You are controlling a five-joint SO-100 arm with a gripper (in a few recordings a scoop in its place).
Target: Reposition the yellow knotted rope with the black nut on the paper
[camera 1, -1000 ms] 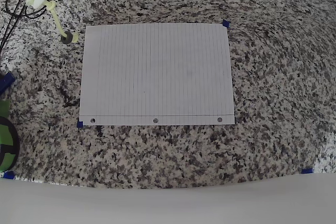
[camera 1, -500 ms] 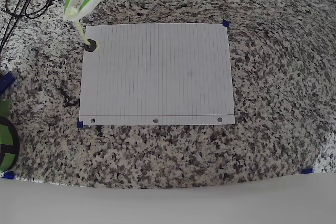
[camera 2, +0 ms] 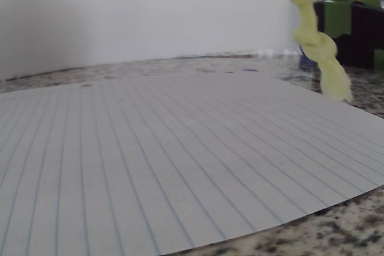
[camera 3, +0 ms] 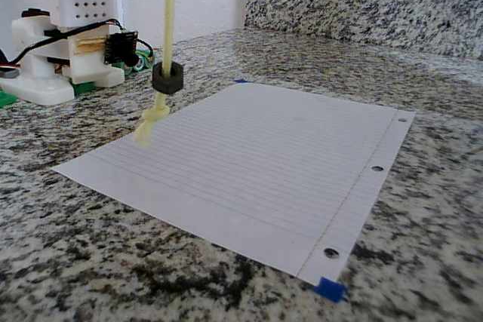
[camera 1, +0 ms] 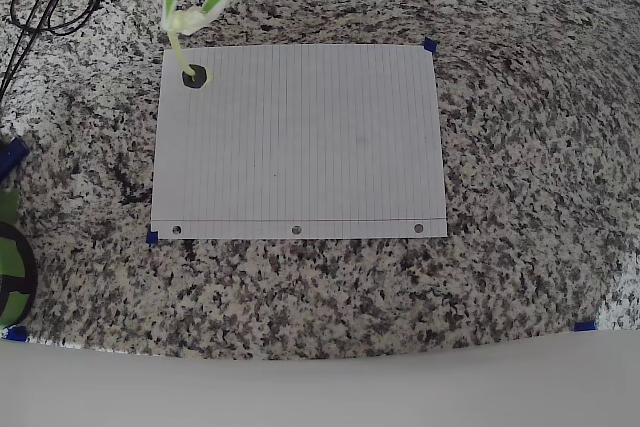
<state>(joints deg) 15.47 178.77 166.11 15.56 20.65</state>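
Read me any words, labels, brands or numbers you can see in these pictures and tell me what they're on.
None can be read.
The paper carries only ruled lines and three punched holes, no writing.
The black nut, the yellow knotted rope and the white arm base show no legible marking.

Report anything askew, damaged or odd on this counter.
Nothing looks damaged or spilled. The paper lies flat and square on the granite. The yellow knotted rope is not lying down: it hangs straight from the gripper, with the black nut sitting just above its lower knot, over the paper's corner.
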